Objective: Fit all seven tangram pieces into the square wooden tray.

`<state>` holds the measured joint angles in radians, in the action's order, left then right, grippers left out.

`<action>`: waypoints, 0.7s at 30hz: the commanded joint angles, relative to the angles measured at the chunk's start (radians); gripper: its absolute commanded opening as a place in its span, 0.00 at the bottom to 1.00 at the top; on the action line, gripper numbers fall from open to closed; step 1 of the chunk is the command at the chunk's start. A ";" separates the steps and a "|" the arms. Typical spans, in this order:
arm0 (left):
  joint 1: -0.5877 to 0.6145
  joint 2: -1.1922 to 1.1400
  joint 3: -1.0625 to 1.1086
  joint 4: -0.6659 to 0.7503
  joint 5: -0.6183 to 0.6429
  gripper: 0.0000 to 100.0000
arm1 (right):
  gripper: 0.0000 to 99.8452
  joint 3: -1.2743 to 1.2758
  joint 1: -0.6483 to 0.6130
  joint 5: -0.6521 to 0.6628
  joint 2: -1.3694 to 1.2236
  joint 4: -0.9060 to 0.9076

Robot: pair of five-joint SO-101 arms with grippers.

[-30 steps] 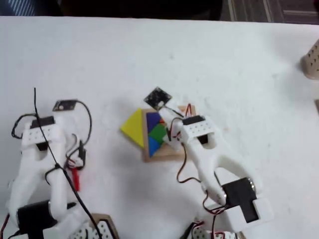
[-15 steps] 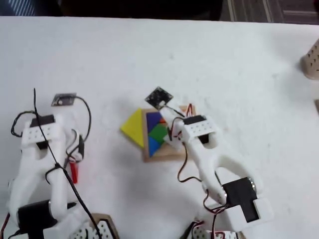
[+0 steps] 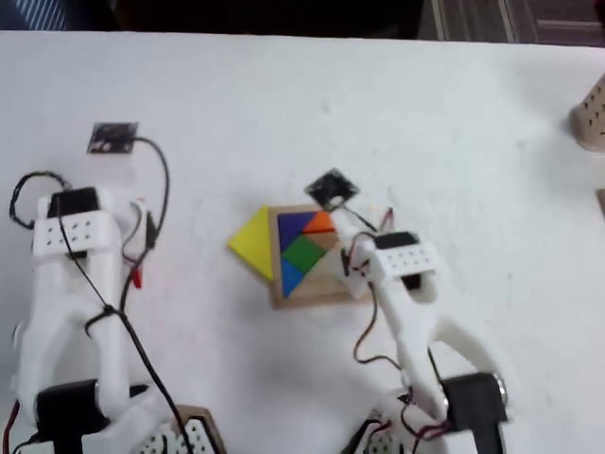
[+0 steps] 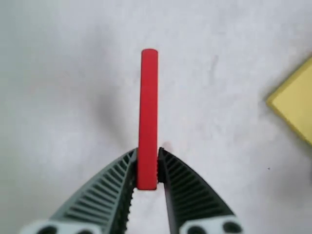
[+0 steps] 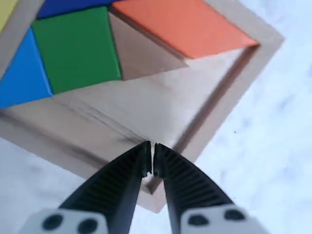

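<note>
The square wooden tray (image 3: 333,272) lies mid-table holding an orange piece (image 3: 319,222), a green piece (image 3: 301,251) and blue pieces (image 3: 290,276). A yellow triangle (image 3: 252,242) rests against the tray's left rim, partly on the table. My right gripper (image 5: 150,158) is shut with nothing in it, its tips low over the tray's bare floor (image 5: 146,107) near a corner, beside the orange piece (image 5: 180,24) and the green piece (image 5: 75,48). At the table's left, my left gripper (image 4: 147,168) is shut on a thin red piece (image 4: 148,112), held edge-on above the white table. The yellow triangle (image 4: 295,102) lies off to one side.
A pegged wooden block (image 3: 591,118) stands at the table's right edge. Cables trail from both arms, and the left arm's black cable (image 3: 156,203) loops over the table. The white tabletop (image 3: 454,142) stretches open behind the tray.
My left arm has moved away from the table's front edge, carrying the red piece with it. My right arm has shifted right and slightly toward the front, uncovering the orange piece.
</note>
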<state>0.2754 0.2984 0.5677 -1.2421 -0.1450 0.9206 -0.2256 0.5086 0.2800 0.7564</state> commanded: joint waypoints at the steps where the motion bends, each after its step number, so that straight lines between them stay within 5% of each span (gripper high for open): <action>1: -0.124 0.007 -0.120 -0.011 0.011 0.02 | 0.02 0.034 0.081 -0.020 0.097 -0.018; 11: -0.463 0.002 -0.198 0.071 0.126 0.02 | 0.02 0.072 0.280 -0.028 0.097 -0.010; 21: -0.723 0.001 -0.100 0.387 0.158 0.02 | 0.02 0.072 0.308 -0.025 0.097 -0.010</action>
<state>-0.3751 0.2969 0.4419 -1.0165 -0.0008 0.9973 0.0660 0.4933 0.3399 0.7564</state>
